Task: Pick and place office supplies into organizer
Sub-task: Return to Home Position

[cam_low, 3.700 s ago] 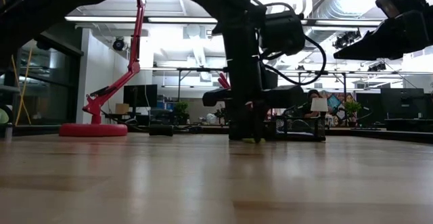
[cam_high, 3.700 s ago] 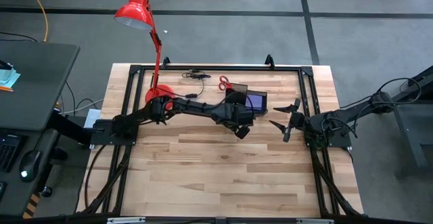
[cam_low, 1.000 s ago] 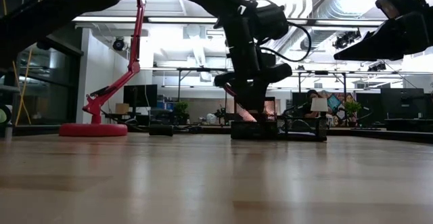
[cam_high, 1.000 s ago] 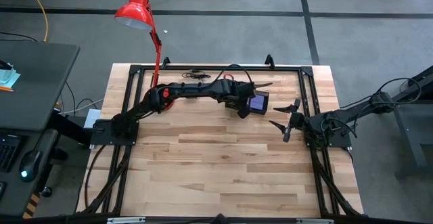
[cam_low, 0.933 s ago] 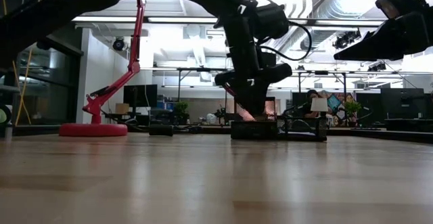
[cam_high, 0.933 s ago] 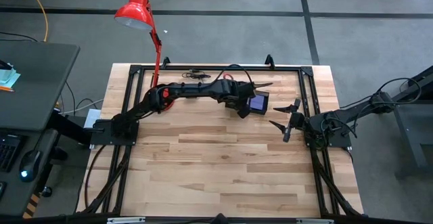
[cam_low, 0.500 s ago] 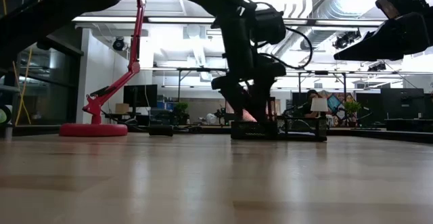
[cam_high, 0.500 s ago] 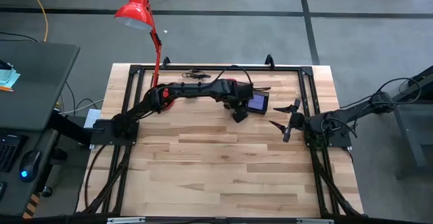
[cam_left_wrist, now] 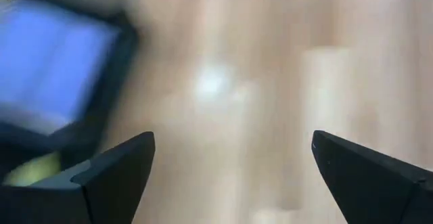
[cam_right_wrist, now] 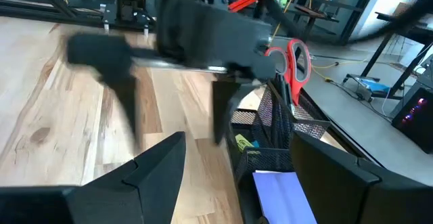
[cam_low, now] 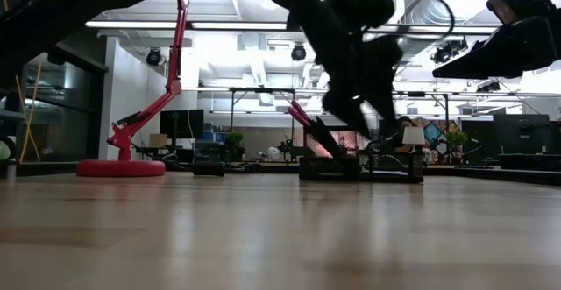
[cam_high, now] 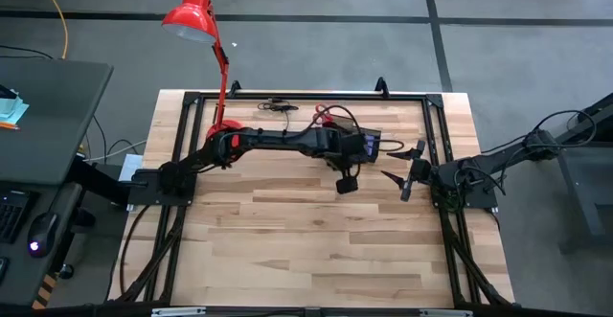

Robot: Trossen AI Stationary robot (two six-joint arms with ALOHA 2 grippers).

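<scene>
The left claw (cam_high: 345, 183) is hovering over bare table (cam_high: 287, 240) at 7 o'clock of the organizer (cam_high: 378, 137), fingers spread wide, carrying nothing. The organizer, at 1 o'clock from table centre, is holding the scissors (cam_right_wrist: 289, 56), purple note pad (cam_left_wrist: 54, 68) and yellow-green eraser (cam_right_wrist: 245, 143). The right claw (cam_high: 403, 164) is waiting at its 4 o'clock, likewise spread. Placement appears complete; next, the left claw needs drawing back to rest, clear of the organizer.

Both arms are matte black. The left arm (cam_high: 278, 143) is a chain of slim tubular links and bulkier joint housings, with a thin black cable (cam_low: 443, 14) looping off near its wrist. The right arm (cam_high: 498, 159) is built alike. The left end effector (cam_high: 345, 183) and right end effector (cam_high: 400, 169) each carry two dark wedge-shaped fingers (cam_left_wrist: 115, 173) tapering to points.
</scene>
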